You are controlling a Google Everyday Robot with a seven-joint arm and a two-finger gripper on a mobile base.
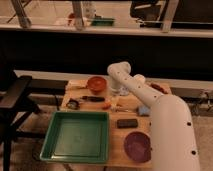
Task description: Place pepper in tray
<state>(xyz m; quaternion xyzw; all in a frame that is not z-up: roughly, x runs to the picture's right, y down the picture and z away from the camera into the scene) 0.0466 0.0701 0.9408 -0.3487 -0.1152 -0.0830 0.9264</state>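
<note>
The green tray (77,136) lies at the front left of the wooden table. A stubby orange thing, which I take for the pepper (94,98), lies on the table behind the tray, outside it. My white arm reaches from the lower right up and over to the table's back. The gripper (118,91) hangs down there, right of the red-orange bowl (96,83) and near the pepper. It is apart from the pepper, and I see nothing in it.
A purple bowl (137,146) stands at the front right. A black flat object (127,123) lies right of the tray. A slim dark object (106,105) and a small dark item (73,104) lie behind the tray. A blue thing (143,110) sits by my arm. A black chair (12,100) stands at left.
</note>
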